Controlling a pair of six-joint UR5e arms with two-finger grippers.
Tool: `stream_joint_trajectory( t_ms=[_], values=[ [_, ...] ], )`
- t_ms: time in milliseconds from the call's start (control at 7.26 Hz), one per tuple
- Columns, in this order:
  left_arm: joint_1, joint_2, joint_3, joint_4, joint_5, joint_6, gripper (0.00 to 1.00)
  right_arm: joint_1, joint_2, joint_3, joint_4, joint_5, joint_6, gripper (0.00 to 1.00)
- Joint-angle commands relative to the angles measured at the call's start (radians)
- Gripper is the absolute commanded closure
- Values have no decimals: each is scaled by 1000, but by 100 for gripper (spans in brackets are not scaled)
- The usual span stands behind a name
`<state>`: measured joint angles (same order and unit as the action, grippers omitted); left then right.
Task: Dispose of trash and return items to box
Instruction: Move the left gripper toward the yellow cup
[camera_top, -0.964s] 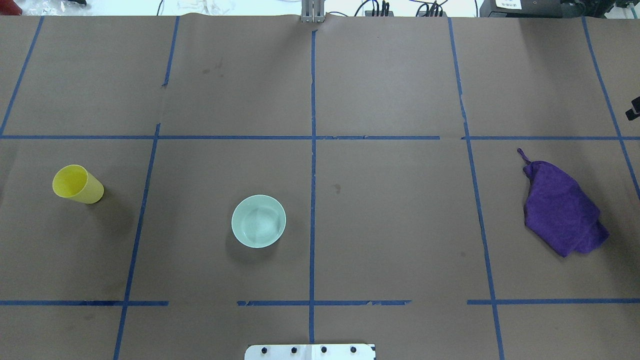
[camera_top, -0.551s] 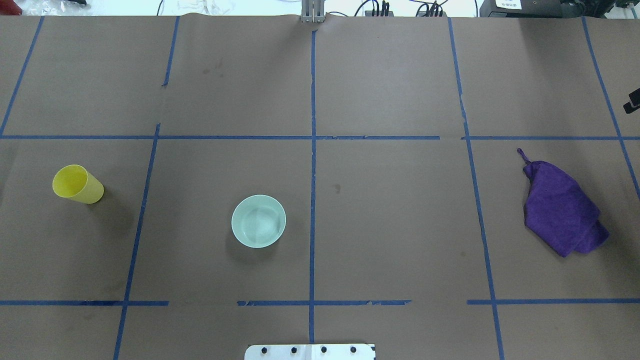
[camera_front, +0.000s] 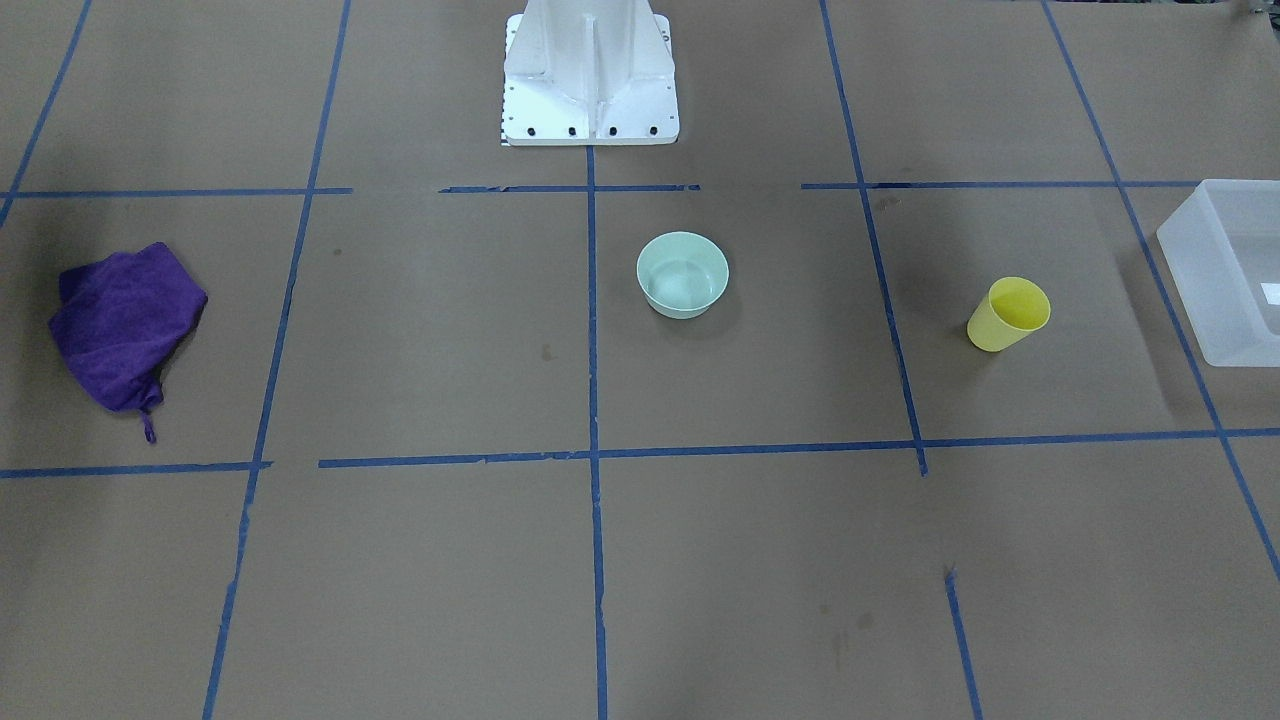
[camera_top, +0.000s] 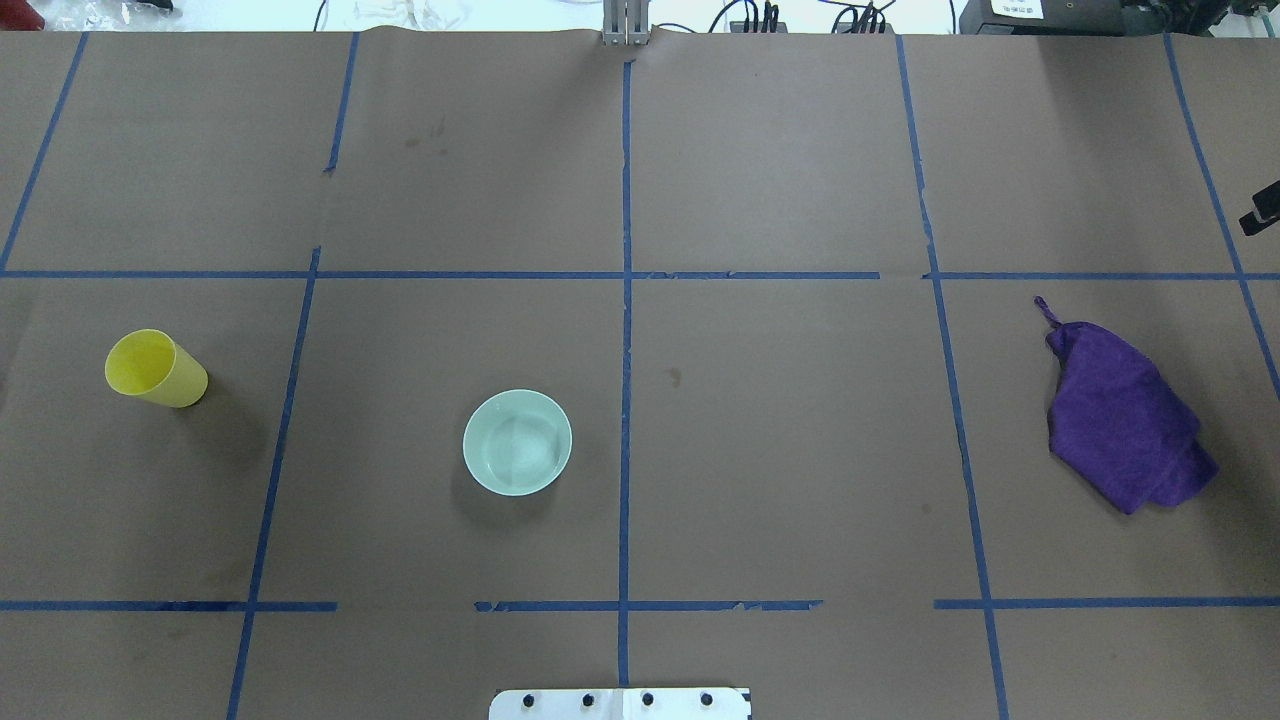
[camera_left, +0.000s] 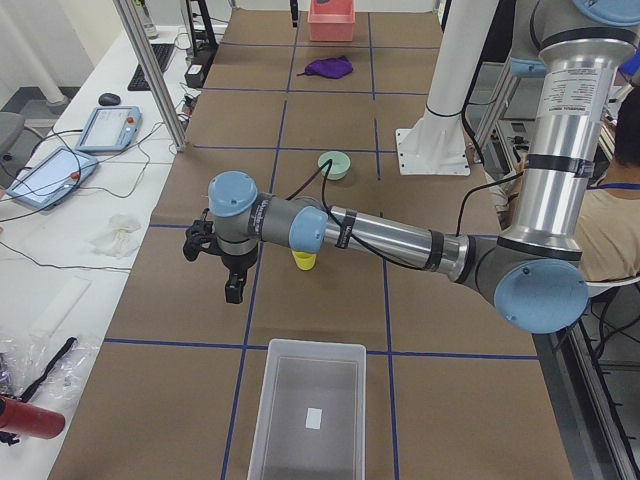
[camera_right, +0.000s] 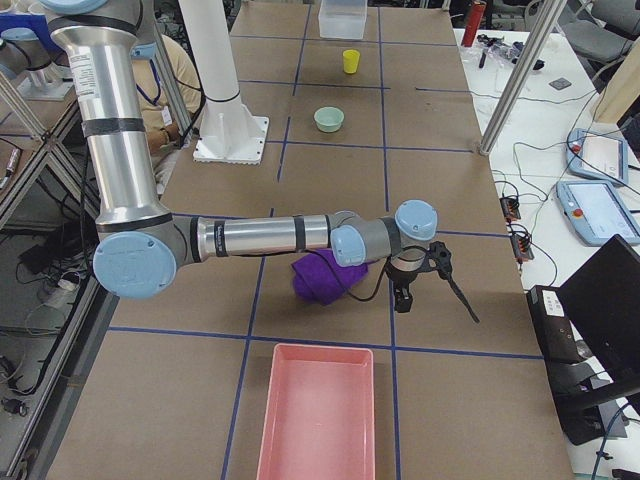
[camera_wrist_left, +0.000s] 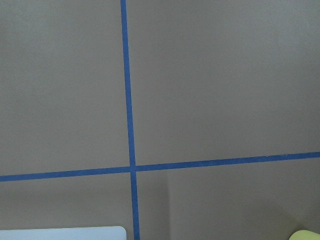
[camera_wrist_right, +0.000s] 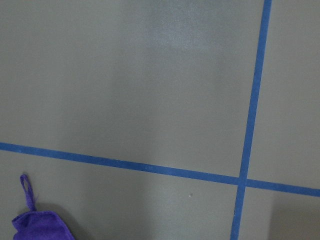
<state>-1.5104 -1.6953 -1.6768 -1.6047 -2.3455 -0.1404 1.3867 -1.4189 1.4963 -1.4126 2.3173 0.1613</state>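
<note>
The yellow cup stands upright on the bench on my left side, with the green bowl well apart from it, nearer the middle. Both are outside the box at the left end. My left gripper hangs above the bench near cup and box, touching neither. My right gripper hangs near the purple cloth — both are open.

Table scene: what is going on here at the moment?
Nothing is held yet. The yellow cup, the mint-green bowl and the purple cloth all sit free on the table. The left gripper hovers near the cup and the translucent bin. The right gripper hovers near the cloth and the pink tray. Neither touches anything.
</note>
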Motion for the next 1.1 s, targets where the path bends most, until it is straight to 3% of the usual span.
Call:
stream_joint_trajectory(
  t_ms=[0, 138, 413, 551, 688, 964],
  values=[
    [33, 0, -3, -4, 8, 1, 0, 0, 1, 4, 1, -1, 3, 0],
    [106, -35, -18, 3, 12, -16, 0, 0, 8, 2, 0, 2, 1, 0],
    [139, -35, -18, -42, 34, -74, 0, 0, 2, 18, 6, 2, 1, 0],
    [227, -37, -18, -164, 35, -86, 0, 0, -3, 24, 13, 1, 1, 0],
    [352, -29, -23, -205, 41, -225, 0, 0, -3, 22, 15, 1, 1, 0],
    [397, 34, -18, -320, 40, -286, 0, 0, -3, 19, 15, 1, 3, 0]
  ],
)
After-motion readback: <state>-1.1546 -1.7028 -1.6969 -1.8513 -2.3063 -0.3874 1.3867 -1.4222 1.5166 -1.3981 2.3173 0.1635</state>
